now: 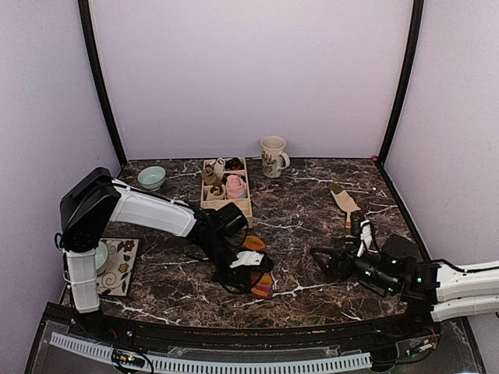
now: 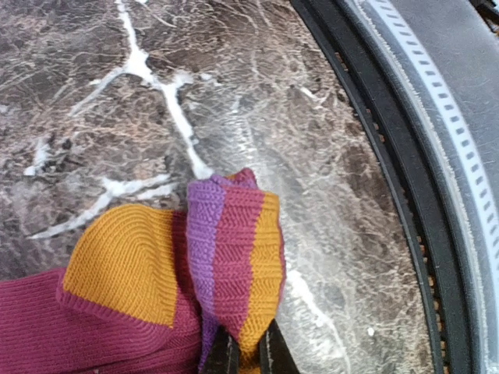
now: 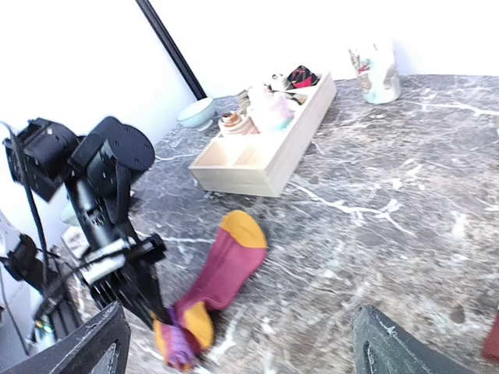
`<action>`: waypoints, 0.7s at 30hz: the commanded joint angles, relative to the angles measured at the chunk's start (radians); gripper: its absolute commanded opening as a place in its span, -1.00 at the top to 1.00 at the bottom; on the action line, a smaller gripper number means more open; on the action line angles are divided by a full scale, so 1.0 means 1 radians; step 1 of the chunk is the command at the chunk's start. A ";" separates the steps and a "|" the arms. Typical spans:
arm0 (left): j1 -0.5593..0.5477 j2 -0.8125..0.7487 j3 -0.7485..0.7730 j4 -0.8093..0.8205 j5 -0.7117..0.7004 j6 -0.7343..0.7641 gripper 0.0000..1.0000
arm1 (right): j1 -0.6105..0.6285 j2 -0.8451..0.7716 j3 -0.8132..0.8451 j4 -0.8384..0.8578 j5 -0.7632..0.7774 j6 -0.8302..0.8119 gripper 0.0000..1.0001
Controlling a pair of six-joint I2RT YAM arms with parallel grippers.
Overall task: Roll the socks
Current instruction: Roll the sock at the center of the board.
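Note:
A striped sock point(image 1: 255, 248) lies on the marble table, maroon with an orange toe toward the wooden box. My left gripper point(image 1: 256, 274) is shut on its purple, maroon and orange cuff end point(image 2: 238, 257), which is folded up against the heel; its fingertips point(image 2: 224, 354) pinch the fabric. The right wrist view shows the same sock point(image 3: 226, 269) and the left gripper point(image 3: 144, 300) at its near end. My right gripper point(image 1: 326, 261) is open and empty, to the right of the sock, with its fingers point(image 3: 93, 347) spread wide. A beige sock point(image 1: 345, 200) with an olive-green toe and a striped cuff lies flat at the back right.
A wooden compartment box point(image 1: 236, 206) holding rolled bundles, one of them pink, stands behind the sock. A mug point(image 1: 273, 156) stands at the back and a pale bowl point(image 1: 152, 178) at the back left. A flowered mat point(image 1: 121, 265) lies at the left. A maroon scrap point(image 3: 491, 343) shows at the right edge.

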 commanded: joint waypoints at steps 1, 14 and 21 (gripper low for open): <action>0.001 0.092 0.007 -0.201 0.048 0.018 1.00 | 0.025 0.029 0.041 -0.047 0.018 -0.212 -0.99; 0.052 0.212 0.123 -0.324 0.229 -0.021 1.00 | 0.292 0.402 0.276 -0.168 -0.067 -0.729 -0.28; 0.055 0.254 0.149 -0.371 0.226 0.003 1.00 | 0.335 0.563 0.313 -0.059 -0.115 -0.841 -0.20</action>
